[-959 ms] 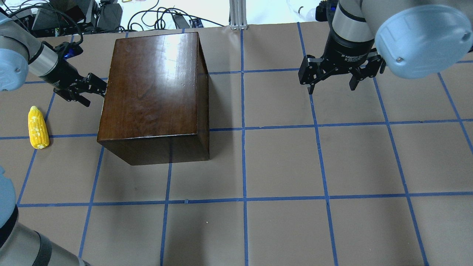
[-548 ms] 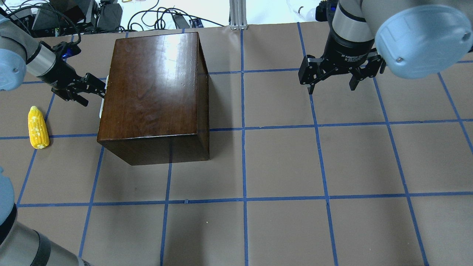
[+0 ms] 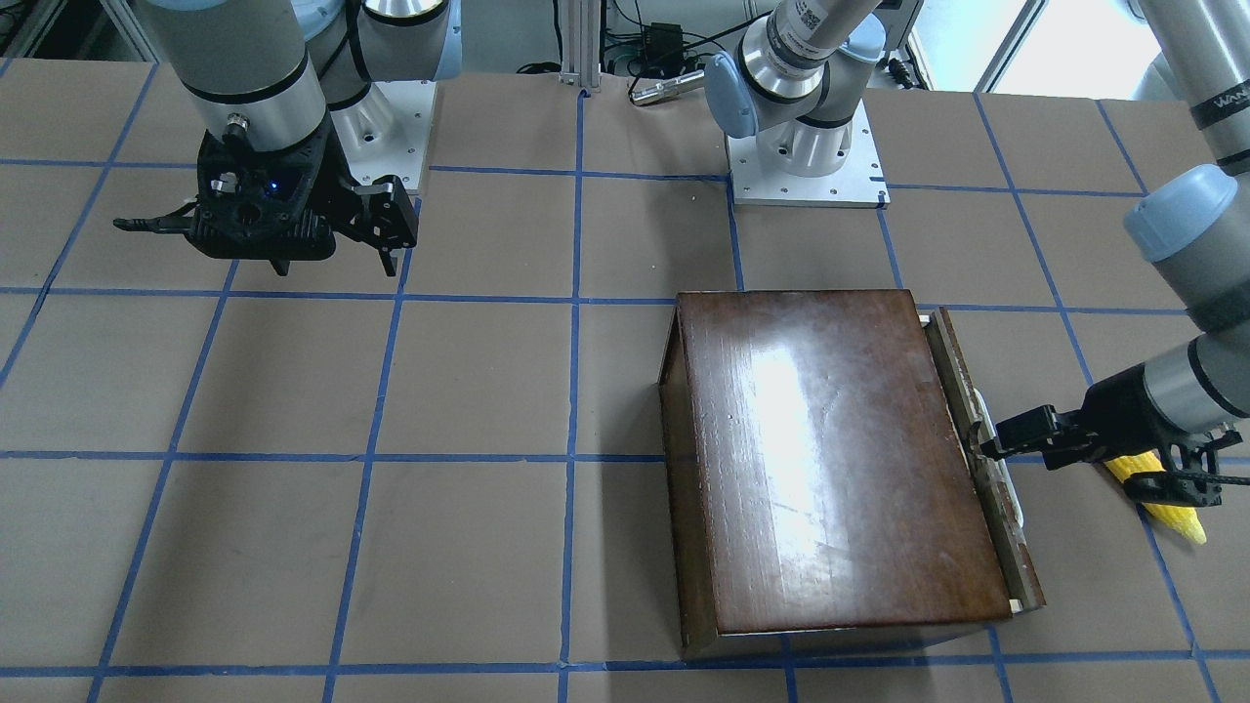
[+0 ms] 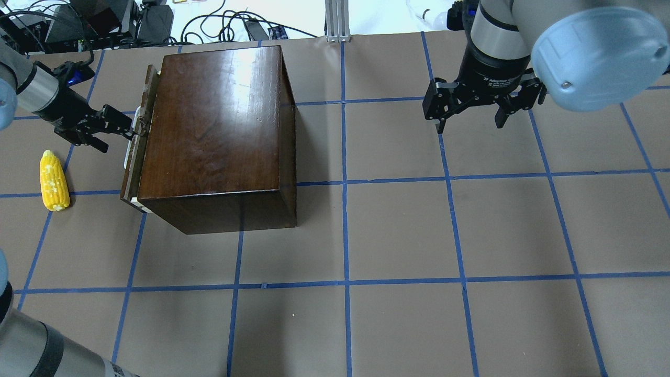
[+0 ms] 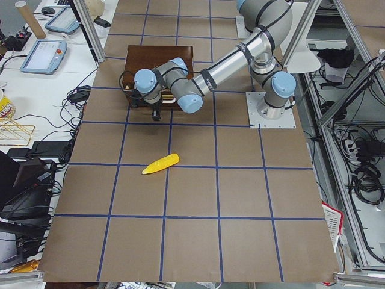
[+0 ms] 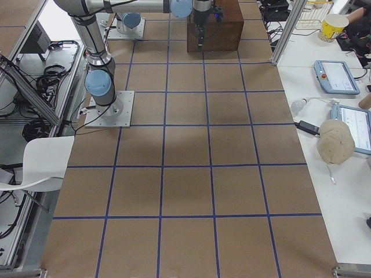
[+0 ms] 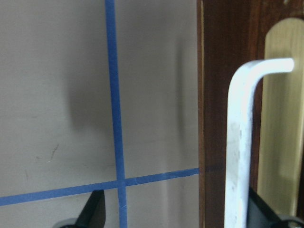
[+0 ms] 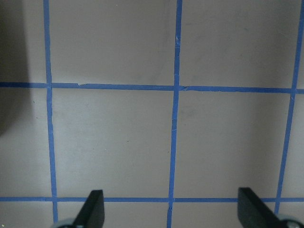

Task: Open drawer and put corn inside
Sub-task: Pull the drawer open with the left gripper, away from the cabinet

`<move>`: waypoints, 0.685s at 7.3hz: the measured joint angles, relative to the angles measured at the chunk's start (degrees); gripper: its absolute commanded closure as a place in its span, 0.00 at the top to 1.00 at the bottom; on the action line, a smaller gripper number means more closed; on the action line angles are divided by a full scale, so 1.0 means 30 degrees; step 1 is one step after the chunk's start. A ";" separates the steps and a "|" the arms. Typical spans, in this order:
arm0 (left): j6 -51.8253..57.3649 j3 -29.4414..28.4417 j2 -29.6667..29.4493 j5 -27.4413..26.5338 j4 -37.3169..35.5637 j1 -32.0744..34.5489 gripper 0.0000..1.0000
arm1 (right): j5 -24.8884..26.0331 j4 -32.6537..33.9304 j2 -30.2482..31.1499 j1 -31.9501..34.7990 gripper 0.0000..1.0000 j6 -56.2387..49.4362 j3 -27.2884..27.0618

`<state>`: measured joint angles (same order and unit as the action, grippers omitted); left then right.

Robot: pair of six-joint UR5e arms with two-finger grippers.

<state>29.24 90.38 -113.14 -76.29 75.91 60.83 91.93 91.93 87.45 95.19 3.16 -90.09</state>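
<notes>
The glossy dark-brown box (image 4: pixel 214 120) stands at the table's left rear. Its drawer (image 4: pixel 137 152) is pulled out a little on the box's left side; the chipped front panel also shows in the front-facing view (image 3: pixel 981 469). My left gripper (image 4: pixel 125 128) is open at the panel, with the white handle (image 7: pixel 240 142) between its jaws, close to the right finger. The yellow corn (image 4: pixel 54 180) lies on the table left of the drawer, a little nearer than my left gripper, untouched. My right gripper (image 4: pixel 471 120) is open and empty, high over the right rear of the table.
The table is brown paper with a blue tape grid (image 4: pixel 345 183). Cables and boxes (image 4: pixel 104 21) lie beyond the rear edge. In the front-facing view the corn (image 3: pixel 1172 508) is partly hidden under my left wrist.
My left gripper has moved left, away from the box, and the drawer has slid out with it by a narrow gap. The corn and the right arm have not moved.
</notes>
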 measured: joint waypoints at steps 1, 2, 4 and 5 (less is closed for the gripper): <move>0.0023 -0.0020 0.0002 -0.0038 -0.0140 -0.0112 1.00 | 0.0000 0.0000 0.0000 0.0000 1.00 0.0001 -0.0001; 0.0040 -0.0028 -0.0001 -0.0058 -0.0228 -0.0290 1.00 | 0.0000 0.0001 0.0000 0.0000 1.00 0.0001 0.0000; 0.0153 -0.0057 -0.0001 -0.0057 -0.0295 -0.0910 1.00 | 0.0000 0.0000 -0.0001 0.0000 1.00 0.0001 -0.0001; 0.0223 -0.0063 0.0004 -0.0058 -0.0306 -0.1115 1.00 | -0.0001 0.0000 0.0000 0.0000 1.00 0.0001 0.0000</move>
<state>29.91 90.19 -113.13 -76.47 74.99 57.48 91.93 91.93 87.45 95.19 3.16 -90.09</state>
